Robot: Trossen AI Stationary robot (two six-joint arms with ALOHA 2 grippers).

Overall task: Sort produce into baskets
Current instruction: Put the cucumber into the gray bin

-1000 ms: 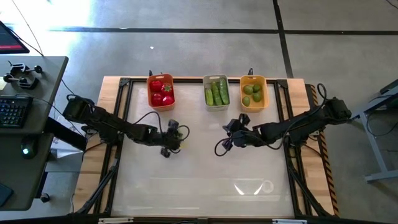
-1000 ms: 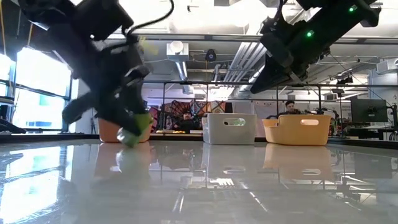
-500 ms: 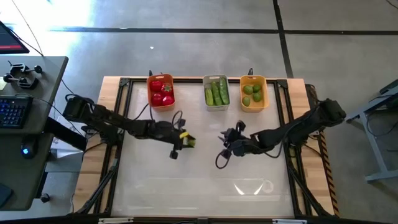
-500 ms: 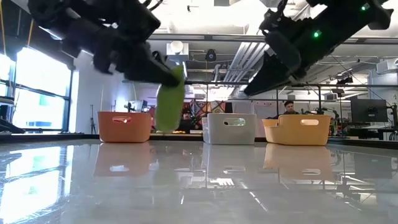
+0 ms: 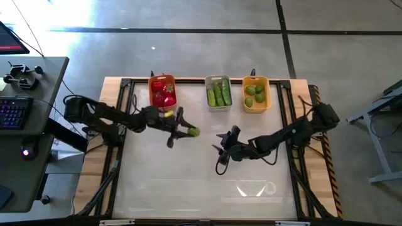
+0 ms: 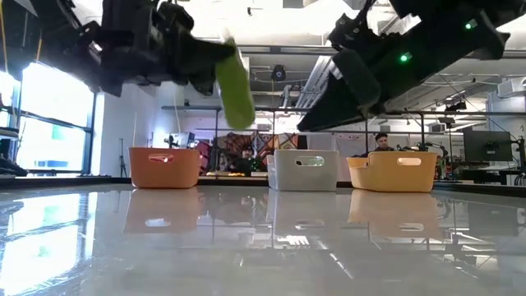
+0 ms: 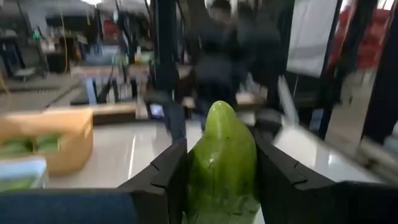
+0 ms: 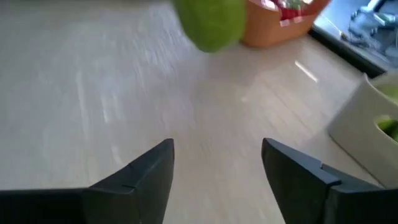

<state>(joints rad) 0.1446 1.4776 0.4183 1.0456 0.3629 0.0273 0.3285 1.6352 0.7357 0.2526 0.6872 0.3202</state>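
Observation:
My left gripper (image 5: 181,129) is shut on a light-green cucumber (image 6: 234,82) high above the table, right of the orange-red basket (image 5: 162,92) of tomatoes. My right gripper (image 5: 220,150) hangs open over the table's middle with nothing between its fingers; in its wrist view (image 8: 217,168) the cucumber (image 8: 211,22) shows ahead of it. A pale grey basket (image 5: 218,93) holds cucumbers and a yellow-orange basket (image 5: 255,94) holds limes, both at the far edge. My left gripper pinches the cucumber's two sides (image 7: 202,177) between its two fingers (image 7: 163,171). The fingers come from the table's left and lie level across it, with the cucumber steep between their tips. It hangs tilted, lifted clear of the table.
The three baskets stand in a row at the far edge, the orange-red one (image 6: 164,167) apart on the left. A desk with a keyboard (image 5: 12,113) stands beyond the table's left side. People sit in the room behind the baskets (image 6: 382,141).
My left gripper has lifted the cucumber off the table and carried it up, toward the right and far edges; the cucumber has swung from nearly level to hanging steeply. My right gripper has opened and moved toward the table's left and near edges.

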